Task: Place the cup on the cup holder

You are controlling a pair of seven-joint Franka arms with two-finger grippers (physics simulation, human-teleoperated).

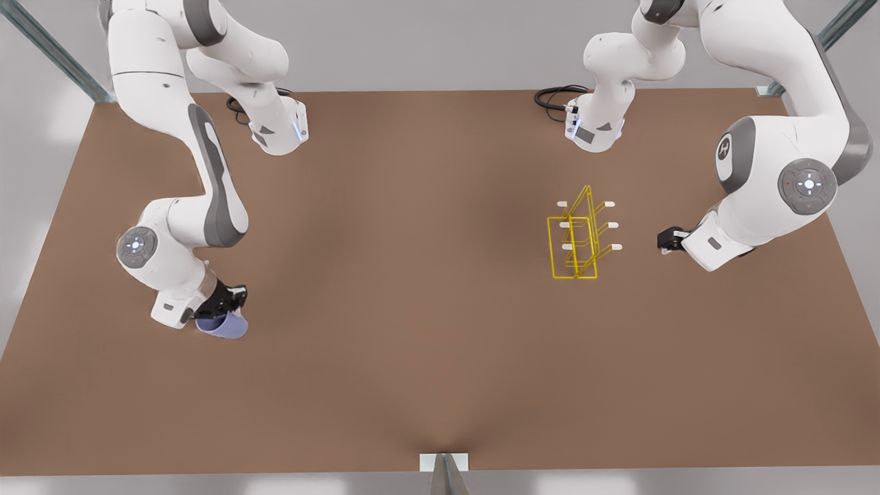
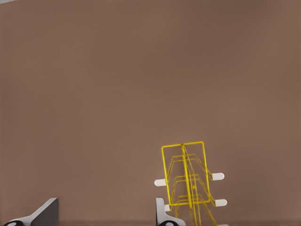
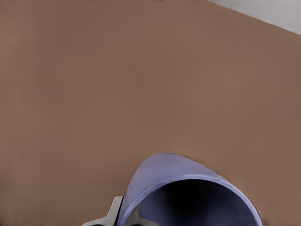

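The lavender-blue cup [image 1: 225, 326] hangs tilted at the front view's left, near the table's front half, with my right gripper [image 1: 230, 307] shut on its rim. In the right wrist view the cup [image 3: 155, 183] shows its dark open mouth, with a white finger [image 3: 113, 213] beside its wall. The yellow wire cup holder [image 1: 576, 242] stands upright at the front view's right, white-tipped pegs sticking out to both sides. My left gripper [image 1: 664, 239] hovers just beyond it toward the front view's right, open. The left wrist view shows the cup holder [image 2: 187, 181] at the lower right, not between the spread fingers [image 2: 44, 214].
The brown table [image 1: 412, 309] spreads wide between cup and holder. Black cables [image 1: 555, 96] coil by the arm bases at the back. A small metal bracket [image 1: 444, 463] sits at the front edge.
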